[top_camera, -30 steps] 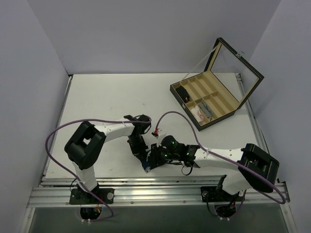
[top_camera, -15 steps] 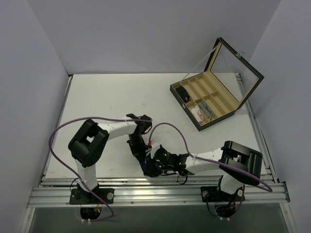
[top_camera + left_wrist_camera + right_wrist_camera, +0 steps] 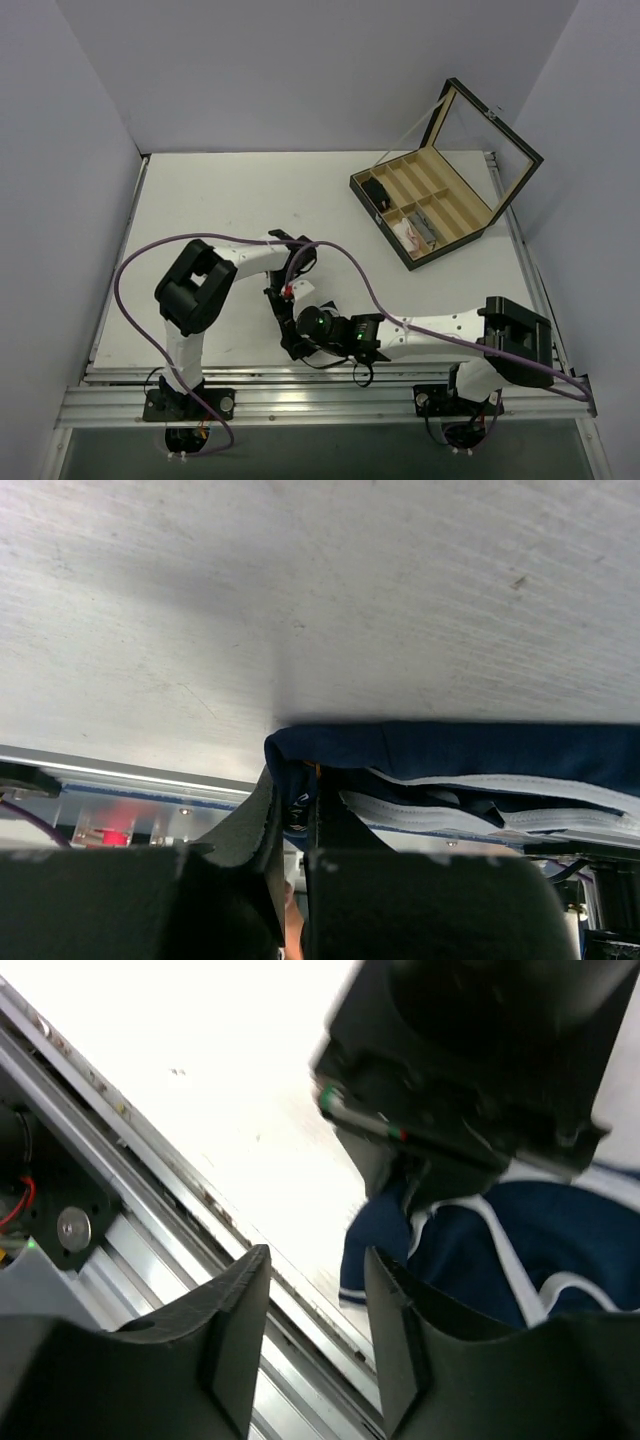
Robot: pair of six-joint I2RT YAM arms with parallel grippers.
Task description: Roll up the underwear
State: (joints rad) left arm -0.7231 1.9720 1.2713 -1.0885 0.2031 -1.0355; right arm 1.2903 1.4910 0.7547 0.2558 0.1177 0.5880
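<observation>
since a second ago the right gripper (image 3: 316,1285) has slid left and spread, holding nothing. the left gripper (image 3: 292,825) stays pinched on the navy underwear (image 3: 480,752), lying at the near edge of the desk (image 3: 300,600).

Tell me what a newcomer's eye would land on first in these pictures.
Both arms crowd over the dark navy-blue fabric underwear with white trim at the near edge of the white table, where the left hand pinches its corner and the right hand stands open beside it. At the far right sits a tan wooden divided box with its lid raised.
</observation>
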